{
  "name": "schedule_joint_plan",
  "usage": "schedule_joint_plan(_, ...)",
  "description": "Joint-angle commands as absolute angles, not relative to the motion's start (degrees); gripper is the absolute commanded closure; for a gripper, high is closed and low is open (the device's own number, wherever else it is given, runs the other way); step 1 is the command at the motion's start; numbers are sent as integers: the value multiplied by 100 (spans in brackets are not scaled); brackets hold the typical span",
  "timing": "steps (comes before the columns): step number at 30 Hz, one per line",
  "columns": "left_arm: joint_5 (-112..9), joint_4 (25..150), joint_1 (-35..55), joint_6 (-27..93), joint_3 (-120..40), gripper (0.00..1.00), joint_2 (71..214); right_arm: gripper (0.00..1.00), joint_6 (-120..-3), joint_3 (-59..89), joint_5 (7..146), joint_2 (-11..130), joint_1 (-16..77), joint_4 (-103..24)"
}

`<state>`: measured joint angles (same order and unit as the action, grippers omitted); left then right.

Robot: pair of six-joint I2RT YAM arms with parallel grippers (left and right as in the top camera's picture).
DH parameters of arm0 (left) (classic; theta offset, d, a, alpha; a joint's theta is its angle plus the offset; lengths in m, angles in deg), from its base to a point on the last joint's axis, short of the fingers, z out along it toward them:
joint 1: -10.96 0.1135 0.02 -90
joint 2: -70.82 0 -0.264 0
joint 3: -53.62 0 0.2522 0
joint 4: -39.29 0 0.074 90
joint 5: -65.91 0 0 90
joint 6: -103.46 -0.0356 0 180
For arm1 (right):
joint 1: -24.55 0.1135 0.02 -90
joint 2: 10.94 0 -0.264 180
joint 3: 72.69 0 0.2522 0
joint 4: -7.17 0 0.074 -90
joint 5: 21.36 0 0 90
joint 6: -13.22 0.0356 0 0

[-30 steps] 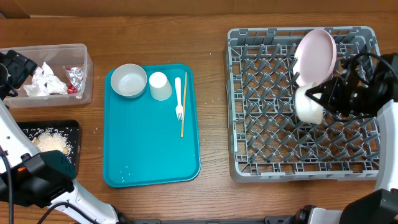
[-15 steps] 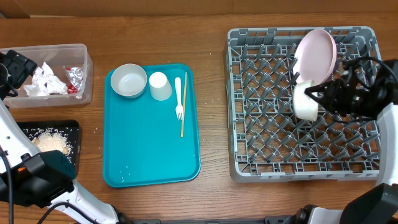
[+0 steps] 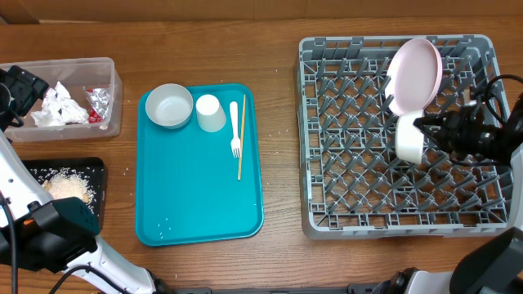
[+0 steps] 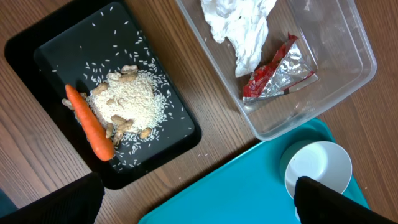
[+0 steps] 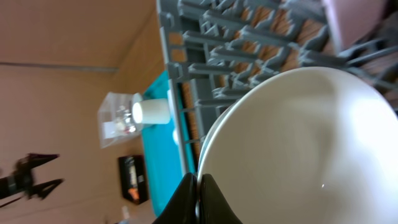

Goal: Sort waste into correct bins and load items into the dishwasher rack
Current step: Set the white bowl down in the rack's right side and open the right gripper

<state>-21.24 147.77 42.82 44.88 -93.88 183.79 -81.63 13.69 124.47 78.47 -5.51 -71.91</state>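
- The right gripper pinches a white bowl by its rim at the rack, right side.
- The left gripper is wide open, holding nothing.
- Done: napkins and wrapper in the clear tub, rice and carrot in the black tray, pink plate racked.
- Left on the teal tray: second bowl, cup, fork, stick.

wooden table bears clear tub, black tray, teal tray, grey rack.
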Motion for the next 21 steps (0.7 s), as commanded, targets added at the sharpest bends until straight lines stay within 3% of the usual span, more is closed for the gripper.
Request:
schedule_joint_plan(1, -2054, 14766, 4244, 4560, -9359, 0, 18396, 96, -8525, 1338, 13197, 7901, -586, -7278)
schedule_joint_plan(21, -2054, 14766, 4244, 4560, -9359, 0, 18396, 96, -8536, 1341, 12954, 8531, -748, -6962)
